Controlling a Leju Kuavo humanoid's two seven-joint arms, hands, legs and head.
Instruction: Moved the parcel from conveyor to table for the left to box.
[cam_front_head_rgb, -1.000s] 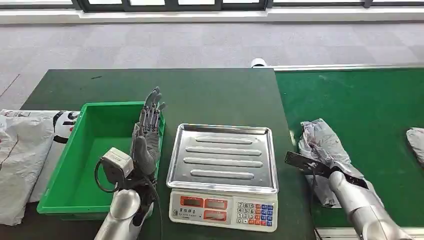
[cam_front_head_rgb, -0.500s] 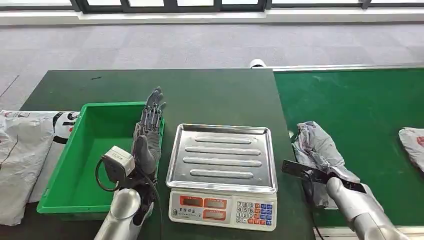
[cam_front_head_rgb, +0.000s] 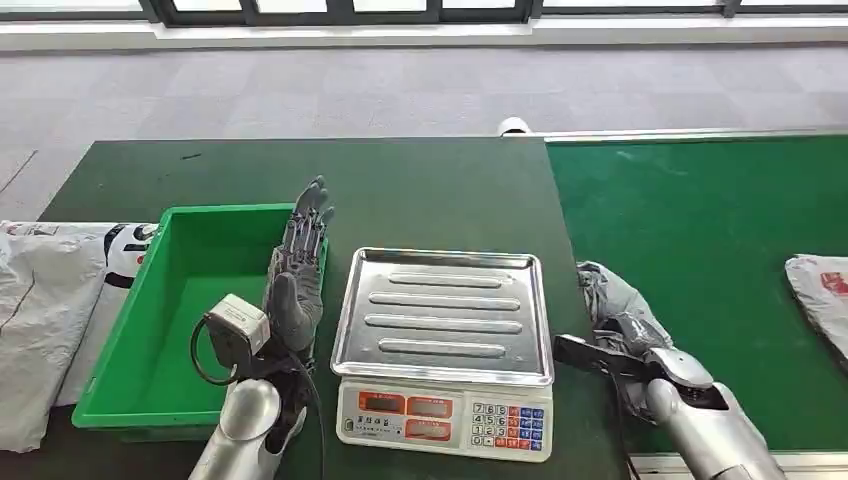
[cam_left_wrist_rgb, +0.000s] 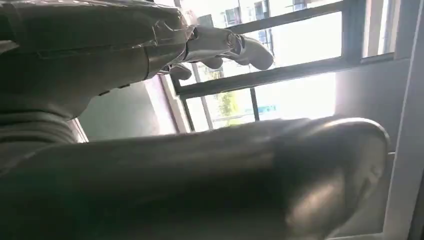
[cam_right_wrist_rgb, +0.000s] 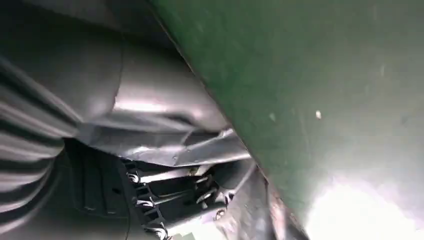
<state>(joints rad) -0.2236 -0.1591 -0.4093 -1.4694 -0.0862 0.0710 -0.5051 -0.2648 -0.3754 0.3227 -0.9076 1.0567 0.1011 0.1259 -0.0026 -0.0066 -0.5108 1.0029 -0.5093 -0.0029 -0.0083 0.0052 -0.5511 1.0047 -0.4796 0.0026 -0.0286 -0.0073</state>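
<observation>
Beside the green bin (cam_front_head_rgb: 150, 330), left hand (cam_front_head_rgb: 297, 270) open.

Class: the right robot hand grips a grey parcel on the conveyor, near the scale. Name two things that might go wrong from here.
1. The grey parcel is soft and crumpled under the right robot hand; it may slip or sag out of the grip.
2. The scale stands close beside it; a low carry might snag its tray edge.
</observation>
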